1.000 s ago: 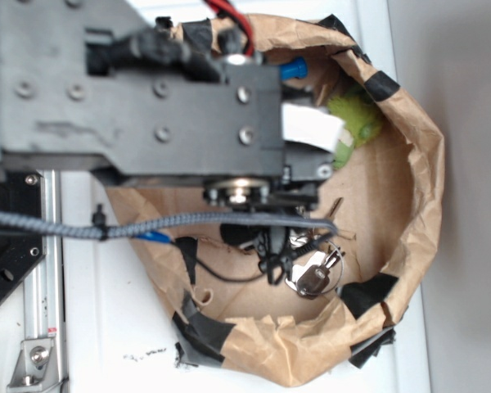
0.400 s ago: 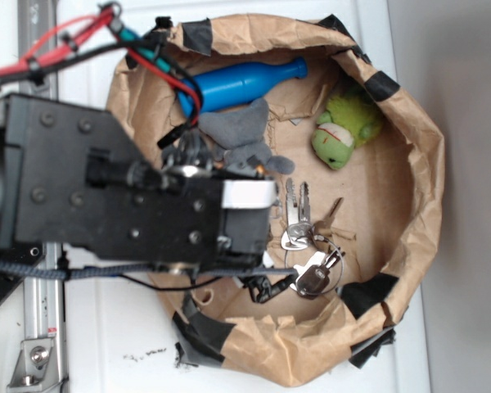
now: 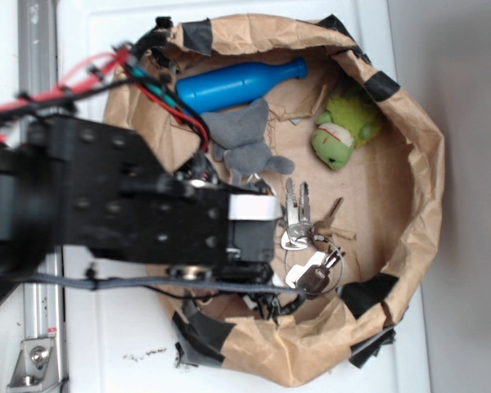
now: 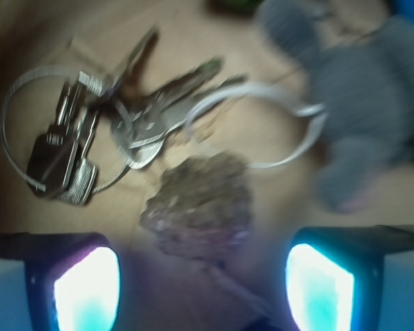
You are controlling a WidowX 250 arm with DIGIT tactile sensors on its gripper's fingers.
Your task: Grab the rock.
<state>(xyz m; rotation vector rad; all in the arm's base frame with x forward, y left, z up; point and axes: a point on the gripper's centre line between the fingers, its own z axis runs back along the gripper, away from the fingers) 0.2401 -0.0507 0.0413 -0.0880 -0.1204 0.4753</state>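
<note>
The rock, a rough brown-grey speckled stone, lies on the brown paper just ahead of my gripper in the wrist view, a little left of the midline. Both glowing fingers stand wide apart at the bottom corners, with nothing between them. In the exterior view the arm covers the rock; the gripper hangs low over the paper bowl's near side.
A bunch of metal keys on wire rings lies beside the rock; the keys also show from outside. A grey plush animal, a blue bottle and a green plush sit inside the paper bowl's taped rim.
The arm has come down and shifted a little sideways, uncovering the bottle, grey plush and keys. The objects have not moved.
</note>
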